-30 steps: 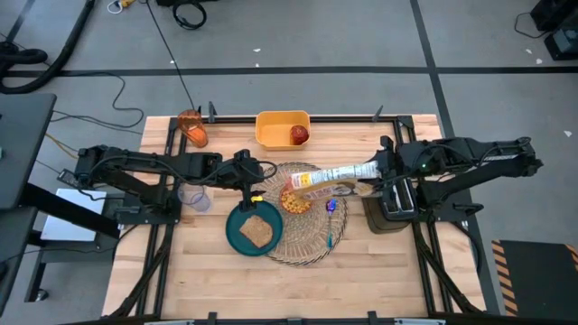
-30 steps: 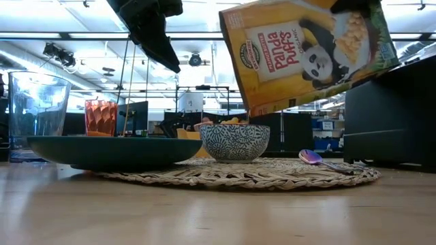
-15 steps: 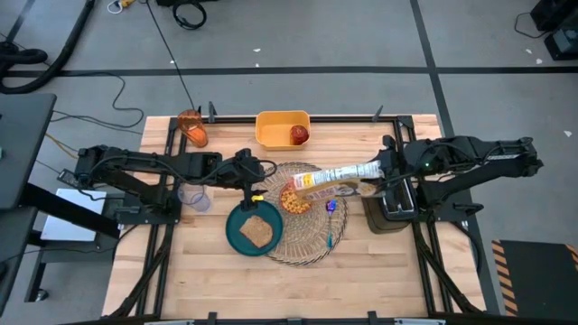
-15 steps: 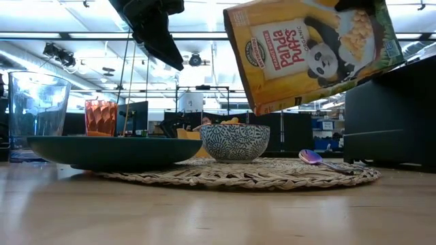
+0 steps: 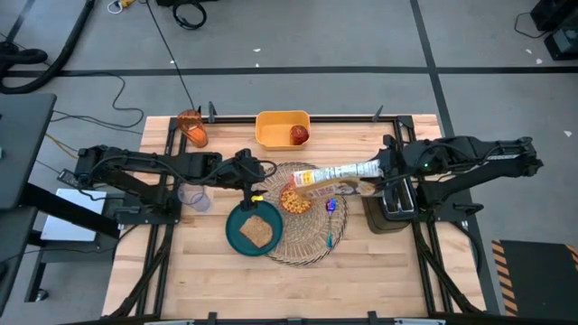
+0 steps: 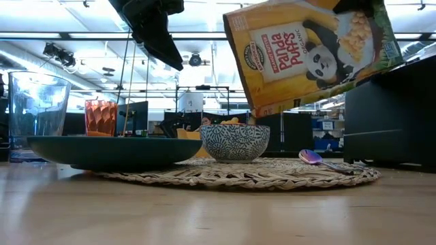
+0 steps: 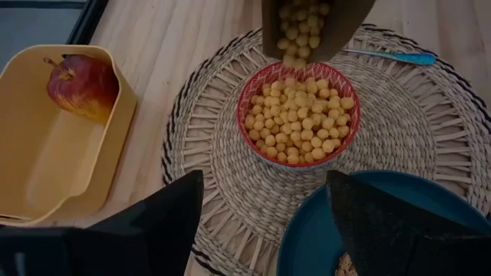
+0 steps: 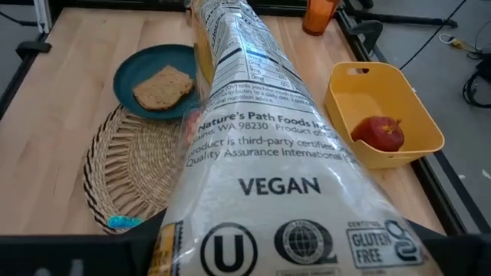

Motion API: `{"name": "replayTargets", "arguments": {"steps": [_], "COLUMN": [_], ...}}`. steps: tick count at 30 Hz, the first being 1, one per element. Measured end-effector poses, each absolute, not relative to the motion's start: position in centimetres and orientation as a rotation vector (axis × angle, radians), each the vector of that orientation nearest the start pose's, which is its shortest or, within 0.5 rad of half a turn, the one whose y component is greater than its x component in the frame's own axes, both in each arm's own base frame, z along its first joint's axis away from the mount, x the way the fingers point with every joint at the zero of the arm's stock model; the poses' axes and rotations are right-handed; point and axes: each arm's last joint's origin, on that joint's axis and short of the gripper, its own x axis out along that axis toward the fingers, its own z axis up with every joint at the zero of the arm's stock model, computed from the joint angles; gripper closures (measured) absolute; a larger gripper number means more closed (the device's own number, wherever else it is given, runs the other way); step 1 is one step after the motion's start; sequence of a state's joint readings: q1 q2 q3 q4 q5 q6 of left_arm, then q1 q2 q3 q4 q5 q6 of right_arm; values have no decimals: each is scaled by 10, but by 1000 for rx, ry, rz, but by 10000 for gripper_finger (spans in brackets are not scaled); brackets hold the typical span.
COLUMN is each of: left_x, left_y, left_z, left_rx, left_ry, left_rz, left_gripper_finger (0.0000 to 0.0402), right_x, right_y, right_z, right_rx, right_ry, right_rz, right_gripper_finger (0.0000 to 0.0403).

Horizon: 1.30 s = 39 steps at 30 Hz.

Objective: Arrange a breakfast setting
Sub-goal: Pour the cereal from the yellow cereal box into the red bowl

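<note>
A cereal box [image 6: 310, 51] labelled "Panda Puffs", "Organic" and "Vegan" is clamped in the right tool [image 5: 377, 169], tilted over the pink bowl [image 7: 297, 113] on the placemat [image 5: 312, 244]. The left tool [image 7: 265, 222], fingers apart, is held beside it.

Right arm reaches in from the table's right side, wrist tilted downward; right gripper [image 5: 372, 169] is clamped on the end of a tilted cereal box [image 5: 332, 174]. Left arm stretches in from the left, left gripper [image 5: 256, 171] hovering above the table w/ fingers [image 7: 161, 222] spread wide, holding nothing.
</note>
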State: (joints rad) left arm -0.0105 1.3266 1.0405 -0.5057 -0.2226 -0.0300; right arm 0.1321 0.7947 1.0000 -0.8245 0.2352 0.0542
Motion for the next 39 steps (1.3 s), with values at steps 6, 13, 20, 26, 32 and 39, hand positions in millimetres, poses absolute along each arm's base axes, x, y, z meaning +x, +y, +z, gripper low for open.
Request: {"name": "replayTargets", "arguments": {"steps": [6,13,20,26,32,39], "left_x": [276,270,265,257,244,233], "left_y": [3,4,3,0,-5,-10], "left_z": [281,290,297,309,322,336], "left_rx": [72,72,69,72,69,62], "left_ry": [774,734,708,645,597,507], "left_rz": [209,208,207,190,172,150], "left_gripper_finger": [118,118,118,118,118,118], "right_x": [136,140,142,138,122,105], "right_y": [11,12,13,12,10,8], "right_z": [350,340,348,349,351,328], "right_rx": [-80,-34,-61,-80,-47,-9], "right_ry": [550,583,523,511,435,349], "right_rz": [-106,-97,-78,-83,-85,-81], "right_gripper_finger": [210,210,210,210,210,210]}}
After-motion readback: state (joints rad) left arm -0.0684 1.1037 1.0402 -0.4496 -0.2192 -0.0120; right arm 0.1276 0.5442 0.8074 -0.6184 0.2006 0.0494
